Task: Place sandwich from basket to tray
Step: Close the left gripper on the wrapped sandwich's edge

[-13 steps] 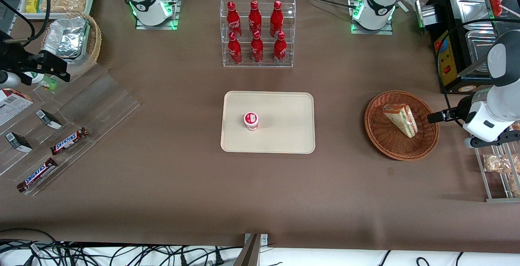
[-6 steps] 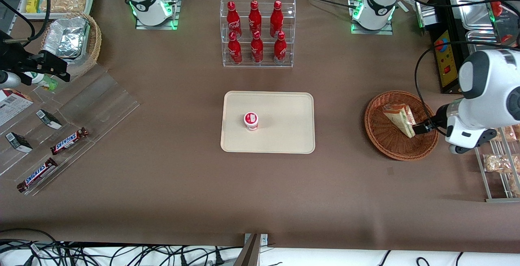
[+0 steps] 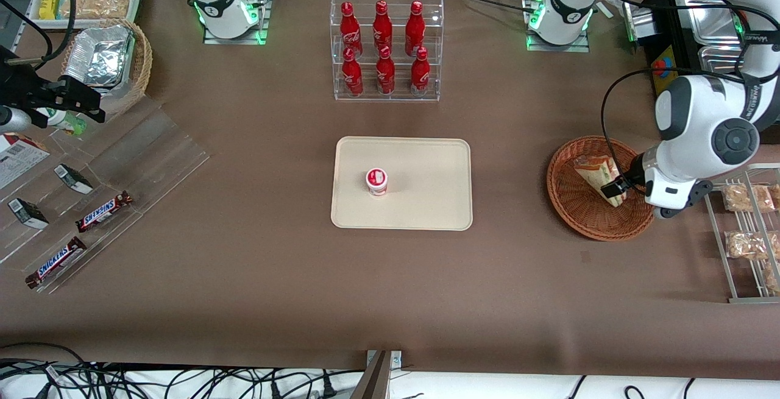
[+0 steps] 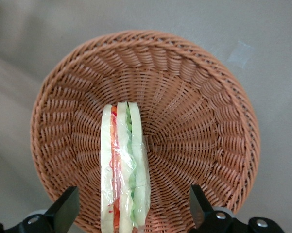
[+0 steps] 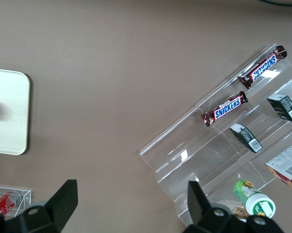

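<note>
The sandwich (image 4: 123,167) lies on edge in the wicker basket (image 4: 194,97), between the spread fingers of the claw (image 4: 131,213), nearer one finger than the other. The claw hangs low over the basket with its fingers apart, gripping nothing, while the tray (image 3: 426,204) sits well apart on the tabletop (image 3: 244,265).

Glossy white rounded arm casing, grey joint cap, looping black cable, black 2-fingered hand (image 3: 612,190)

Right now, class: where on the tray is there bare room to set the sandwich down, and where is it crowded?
The tray is bare except for a small red-lidded cup; the half nearer the basket is free. Inside the basket it is crowded: the open claw straddles the sandwich.
</note>
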You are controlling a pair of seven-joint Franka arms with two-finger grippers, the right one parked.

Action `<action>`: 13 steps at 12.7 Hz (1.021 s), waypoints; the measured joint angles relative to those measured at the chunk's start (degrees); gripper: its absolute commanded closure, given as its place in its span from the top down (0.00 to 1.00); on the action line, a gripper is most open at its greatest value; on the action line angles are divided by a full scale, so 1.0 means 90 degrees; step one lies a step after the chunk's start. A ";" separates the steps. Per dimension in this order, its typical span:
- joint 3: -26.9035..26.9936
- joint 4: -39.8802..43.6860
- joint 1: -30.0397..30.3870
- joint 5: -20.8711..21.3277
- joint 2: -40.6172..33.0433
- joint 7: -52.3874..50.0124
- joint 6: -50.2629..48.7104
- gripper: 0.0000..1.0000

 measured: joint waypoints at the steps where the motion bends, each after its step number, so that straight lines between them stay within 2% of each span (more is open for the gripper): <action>1: -0.0003 -0.0234 -0.0017 0.0001 -0.0042 -0.0091 0.0248 1.00; 2: -0.0004 -0.0441 -0.0034 0.0024 -0.0068 -0.0164 0.0485 1.00; 5: -0.0025 -0.0897 -0.0048 0.0497 -0.0077 -0.0494 0.0946 1.00; 9: -0.0048 -0.1022 -0.0048 0.0603 -0.0078 -0.0649 0.1022 1.00; 10: -0.0049 -0.1027 -0.0049 0.0604 -0.0079 -0.0735 0.1022 0.96; 12: -0.0054 -0.1054 -0.0056 0.0606 -0.0078 -0.0835 0.1022 0.65; 13: -0.0055 -0.1068 -0.0058 0.0606 -0.0078 -0.0853 0.1022 0.54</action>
